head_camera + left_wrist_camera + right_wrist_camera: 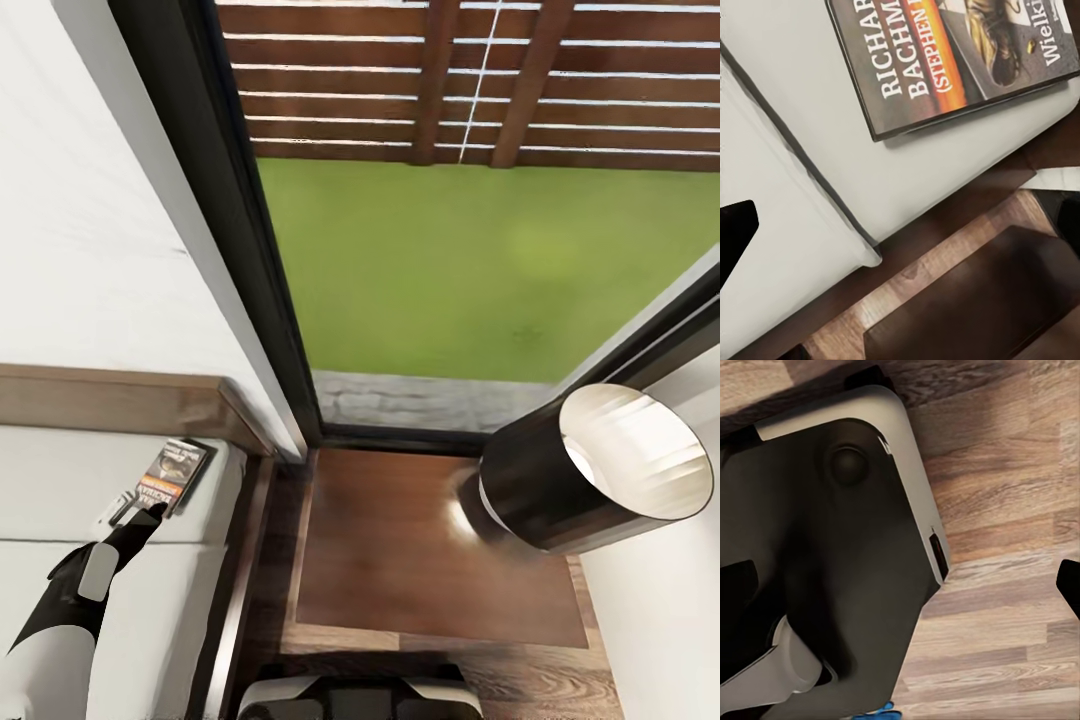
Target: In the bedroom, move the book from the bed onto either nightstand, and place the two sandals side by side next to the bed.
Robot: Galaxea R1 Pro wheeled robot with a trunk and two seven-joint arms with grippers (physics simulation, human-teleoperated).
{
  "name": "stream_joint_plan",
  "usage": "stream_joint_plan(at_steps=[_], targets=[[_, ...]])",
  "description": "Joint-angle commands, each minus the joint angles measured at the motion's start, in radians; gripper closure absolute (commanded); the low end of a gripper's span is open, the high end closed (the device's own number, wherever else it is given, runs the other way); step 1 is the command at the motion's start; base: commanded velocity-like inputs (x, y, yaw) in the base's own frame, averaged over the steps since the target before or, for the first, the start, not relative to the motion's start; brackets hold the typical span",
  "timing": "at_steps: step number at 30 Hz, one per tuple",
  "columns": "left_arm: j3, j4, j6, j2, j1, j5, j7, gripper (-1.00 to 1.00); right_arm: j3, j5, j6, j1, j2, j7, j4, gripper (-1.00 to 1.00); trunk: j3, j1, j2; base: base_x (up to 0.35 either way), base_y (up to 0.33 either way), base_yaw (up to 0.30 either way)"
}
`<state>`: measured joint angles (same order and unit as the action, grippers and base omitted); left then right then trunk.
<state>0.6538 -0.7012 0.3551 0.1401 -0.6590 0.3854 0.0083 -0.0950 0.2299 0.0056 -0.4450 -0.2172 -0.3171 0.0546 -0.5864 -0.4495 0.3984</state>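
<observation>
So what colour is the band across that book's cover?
Orange, glowing toward yellow, on the book; clearest in the left wrist view.

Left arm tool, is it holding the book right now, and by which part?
Not held. The left tool sits at the near edge of the book, which lies flat on the bed, no finger around it.

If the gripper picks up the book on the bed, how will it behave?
The book looks thin and flat, so probably light and slightly bendable. Its glossy cover may slip. Lying flush on the soft mattress, its edge may be hard to get under.
</observation>
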Motion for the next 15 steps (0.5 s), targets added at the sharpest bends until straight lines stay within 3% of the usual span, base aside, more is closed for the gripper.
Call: stream_joint_plan(at_steps=[1, 15], targets=[[0.003, -0.001, 0.007, 0.0, -0.001, 0.009, 0.001, -1.0, -0.008, 0.005, 0.001, -0.001, -0.001, -0.005, 0.003, -1.0, -0.003, 0.0, 0.002, 0.0, 0.0, 0.0], [0.003, -0.001, 0.006, 0.0, -0.001, 0.009, 0.001, -1.0, -0.008, 0.004, 0.001, -0.001, -0.001, -0.005, 0.004, -1.0, -0.025, 0.0, 0.002, 0.0, 0.0, 0.0]])
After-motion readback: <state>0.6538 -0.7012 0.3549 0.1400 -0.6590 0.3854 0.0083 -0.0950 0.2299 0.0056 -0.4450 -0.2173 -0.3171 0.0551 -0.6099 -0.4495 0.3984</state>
